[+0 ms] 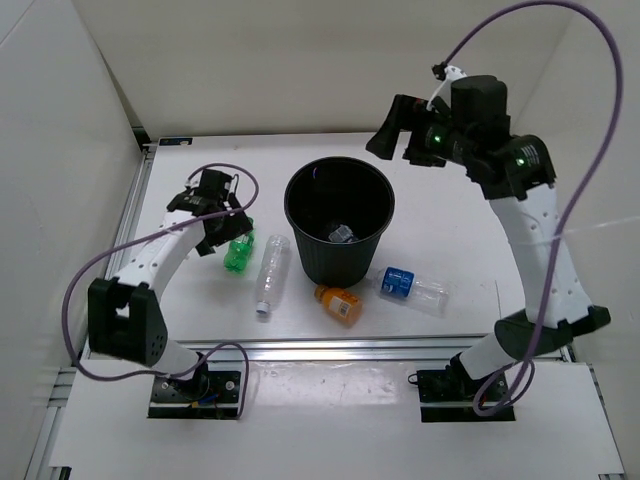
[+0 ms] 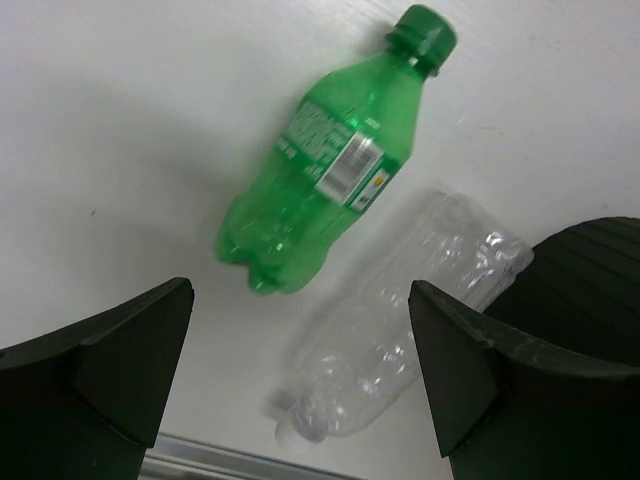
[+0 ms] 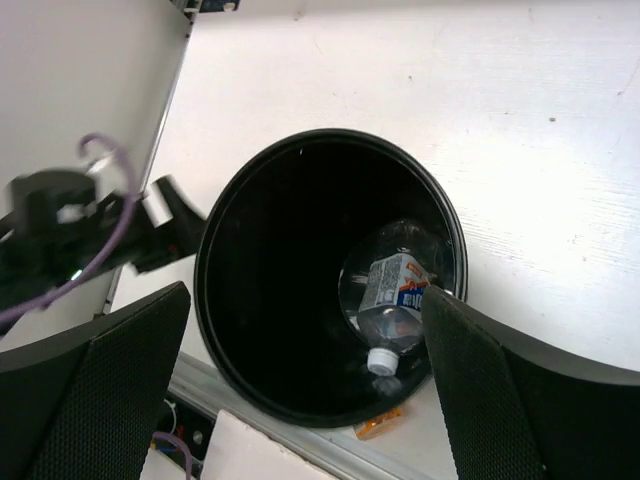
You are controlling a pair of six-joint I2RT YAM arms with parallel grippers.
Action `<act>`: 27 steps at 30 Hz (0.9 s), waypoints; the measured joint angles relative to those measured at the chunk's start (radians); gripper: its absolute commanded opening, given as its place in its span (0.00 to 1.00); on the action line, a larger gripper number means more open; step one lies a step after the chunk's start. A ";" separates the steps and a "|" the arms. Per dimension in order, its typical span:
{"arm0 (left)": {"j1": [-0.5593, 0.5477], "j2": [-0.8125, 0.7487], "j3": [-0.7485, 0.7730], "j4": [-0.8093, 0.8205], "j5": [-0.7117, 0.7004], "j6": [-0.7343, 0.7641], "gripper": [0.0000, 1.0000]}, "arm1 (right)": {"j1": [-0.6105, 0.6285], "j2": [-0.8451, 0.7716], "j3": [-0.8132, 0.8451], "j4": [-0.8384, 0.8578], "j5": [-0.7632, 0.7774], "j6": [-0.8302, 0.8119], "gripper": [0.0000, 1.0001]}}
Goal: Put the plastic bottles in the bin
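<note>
The black bin (image 1: 338,175) stands mid-table with the small clear white-labelled bottle (image 3: 392,296) lying at its bottom. The green bottle (image 1: 239,252) and the long clear bottle (image 1: 271,274) lie left of the bin. The orange bottle (image 1: 339,303) and the blue-labelled bottle (image 1: 412,286) lie in front of it. My left gripper (image 1: 225,228) is open above the green bottle (image 2: 320,180) and the clear bottle (image 2: 395,320). My right gripper (image 1: 392,128) is open and empty, high over the bin's (image 3: 225,330) far right rim.
White walls close the table at the left and back. A metal rail (image 1: 330,347) runs along the table's near edge. My left arm's purple cable (image 1: 110,258) loops beside the arm.
</note>
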 measured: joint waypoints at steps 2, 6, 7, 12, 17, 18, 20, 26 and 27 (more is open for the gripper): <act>-0.010 0.071 0.031 0.032 0.007 0.023 1.00 | 0.000 -0.050 -0.024 -0.002 0.002 -0.005 1.00; -0.016 0.171 0.044 0.063 0.018 0.044 1.00 | -0.006 -0.085 -0.044 -0.010 0.002 -0.016 1.00; -0.017 0.190 0.044 0.066 0.018 0.048 1.00 | -0.011 -0.085 -0.044 -0.010 0.002 -0.018 1.00; -0.017 0.287 0.045 0.076 0.018 0.060 1.00 | -0.029 -0.095 -0.053 -0.017 0.017 -0.037 1.00; -0.021 0.386 0.047 0.085 0.028 0.074 0.93 | -0.034 -0.145 -0.106 -0.035 0.020 -0.043 1.00; -0.023 0.401 0.047 0.087 0.031 0.074 0.90 | -0.034 -0.153 -0.113 -0.038 0.021 -0.044 1.00; -0.024 0.407 0.051 0.084 0.037 0.067 0.78 | -0.034 -0.164 -0.123 -0.042 0.023 -0.045 1.00; -0.032 0.299 0.092 0.017 -0.021 -0.016 0.47 | -0.034 -0.171 -0.142 -0.049 0.038 -0.053 1.00; -0.033 0.266 0.115 0.000 -0.038 -0.039 0.46 | -0.034 -0.171 -0.146 -0.052 0.039 -0.054 1.00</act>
